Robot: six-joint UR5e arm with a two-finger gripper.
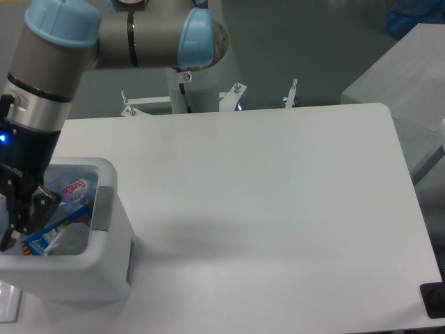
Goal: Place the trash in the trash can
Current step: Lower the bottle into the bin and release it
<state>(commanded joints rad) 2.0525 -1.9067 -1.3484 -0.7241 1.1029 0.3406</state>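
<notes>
The white trash can (104,271) stands at the table's front left corner. Inside it my gripper holds the crushed clear bottle (74,189), red-white label facing up, near the far right wall. A pale crumpled wrapper (71,239) rests lower in the can beside a blue-and-yellow packet (47,235). My gripper (25,221) hangs over the left part of the can with its black fingers (44,202) dipped below the rim. The fingers hold the bottle. The left finger is cut off by the frame edge.
The robot's base column (189,83) rises behind the table's far edge. A grey box (400,83) sits off the table at the right. A small black item (434,299) is at the front right corner.
</notes>
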